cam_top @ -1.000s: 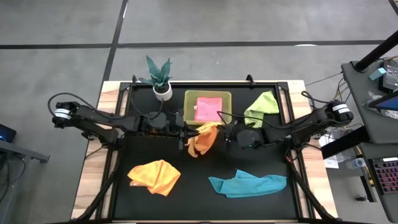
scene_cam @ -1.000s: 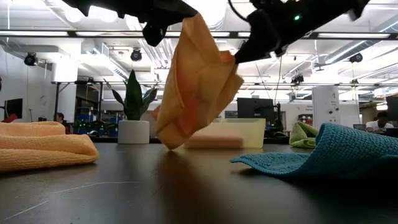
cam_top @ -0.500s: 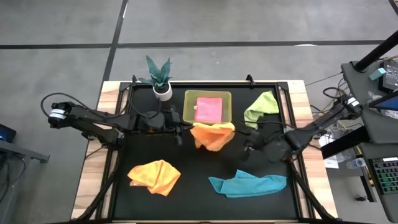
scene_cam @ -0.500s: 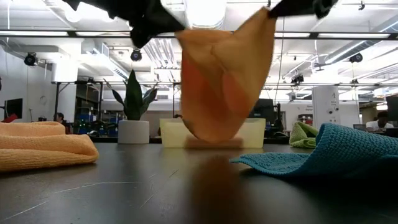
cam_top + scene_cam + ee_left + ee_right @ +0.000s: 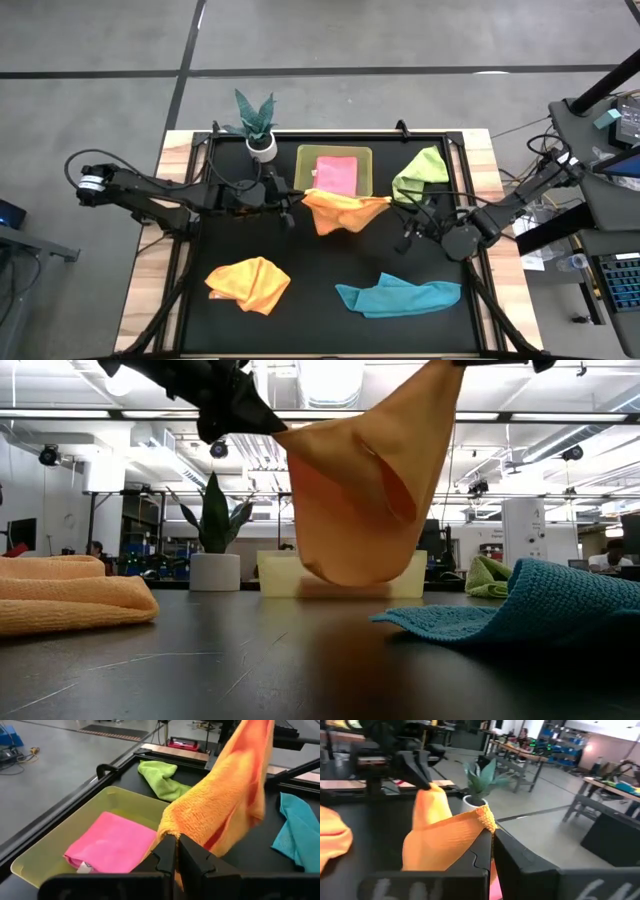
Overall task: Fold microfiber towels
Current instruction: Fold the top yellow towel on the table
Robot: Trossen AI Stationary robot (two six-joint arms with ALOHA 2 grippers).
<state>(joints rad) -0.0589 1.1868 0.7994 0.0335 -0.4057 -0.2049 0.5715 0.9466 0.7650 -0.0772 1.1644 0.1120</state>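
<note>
Stretched wider than before, orange towel (image 5: pixel 342 211) — both arms' fingers clamped on corners; low view shows it airborne

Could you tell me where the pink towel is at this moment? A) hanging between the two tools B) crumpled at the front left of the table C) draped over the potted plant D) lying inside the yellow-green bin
D: the pink towel lies flat inside the yellow-green bin, as the left wrist view also shows, while the left tool and right tool hold up an orange towel instead.
</note>
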